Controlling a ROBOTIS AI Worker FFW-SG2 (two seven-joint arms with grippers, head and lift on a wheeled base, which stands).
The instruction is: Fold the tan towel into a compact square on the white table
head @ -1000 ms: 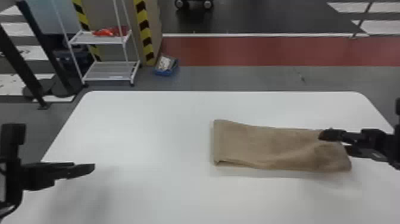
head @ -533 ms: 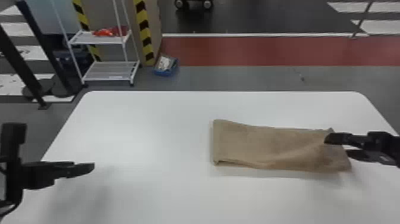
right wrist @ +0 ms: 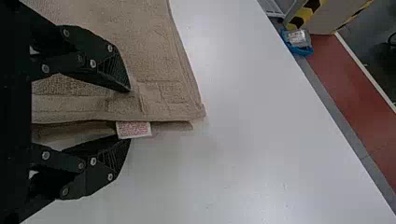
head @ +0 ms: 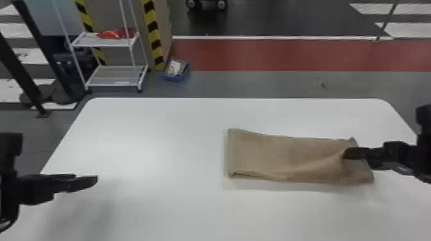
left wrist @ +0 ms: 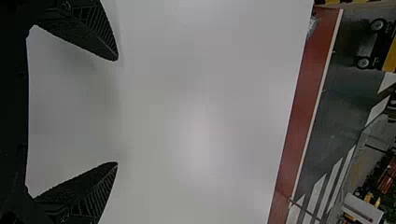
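Note:
The tan towel (head: 288,157) lies as a flat, folded strip on the right half of the white table (head: 144,144). At the strip's right end is my right gripper (head: 358,158), one finger pressing a crease into the cloth. In the right wrist view the same gripper (right wrist: 130,115) stands open across the layered edge of the towel (right wrist: 154,60), one finger on top and the other by the edge near a white label (right wrist: 134,129). My left gripper (head: 86,183) is parked over the table's left side; in the left wrist view this gripper (left wrist: 117,111) is open with nothing between its fingers.
Bare tabletop (left wrist: 201,121) lies under the left gripper. Beyond the table's far edge stand a white shelf rack (head: 112,77) and a blue box (head: 175,70) on the floor.
The right gripper has come a little nearer the robot, and the towel's right part has creased under its finger. The left arm has kept still.

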